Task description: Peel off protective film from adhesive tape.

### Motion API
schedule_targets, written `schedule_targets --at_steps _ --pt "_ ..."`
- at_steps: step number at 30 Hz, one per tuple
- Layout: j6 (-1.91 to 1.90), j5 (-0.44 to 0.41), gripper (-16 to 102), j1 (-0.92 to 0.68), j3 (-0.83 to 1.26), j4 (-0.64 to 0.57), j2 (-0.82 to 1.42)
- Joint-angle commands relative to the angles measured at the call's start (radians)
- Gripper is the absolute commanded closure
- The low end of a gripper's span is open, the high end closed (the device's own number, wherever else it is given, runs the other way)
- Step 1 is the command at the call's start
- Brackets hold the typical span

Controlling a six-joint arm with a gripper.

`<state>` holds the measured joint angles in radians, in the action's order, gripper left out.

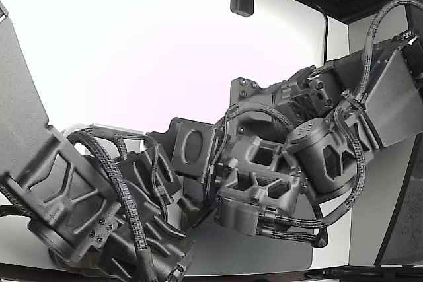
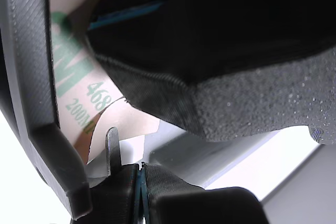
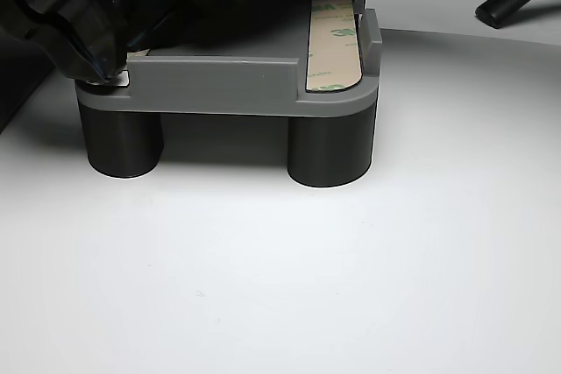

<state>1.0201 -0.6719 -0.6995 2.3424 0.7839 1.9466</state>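
Wrist view gives me the cream paper protective film (image 2: 100,114) with green print, lifted and curling up from the grey ribbed plastic fixture (image 2: 31,77) toward my gripper pads. I judge the peel barely begun, nearly all of it left. My black tool (image 3: 110,63) sits at the fixture's far corner in the other view; I cannot tell whether its grainy foam-faced pads are apart or together. That view shows a film strip (image 3: 333,45) matte and round-ended, on the raised fixture above the white tabletop (image 3: 280,269).
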Motion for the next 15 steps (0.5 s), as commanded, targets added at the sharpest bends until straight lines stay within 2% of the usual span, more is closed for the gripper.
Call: schedule_targets --at_steps 1,15 --pt "0.005 -0.006 98 0.008 -0.026 -0.011 0.011" --pt "-0.034 -0.003 98 0.008 -0.015 0.011 0.023"
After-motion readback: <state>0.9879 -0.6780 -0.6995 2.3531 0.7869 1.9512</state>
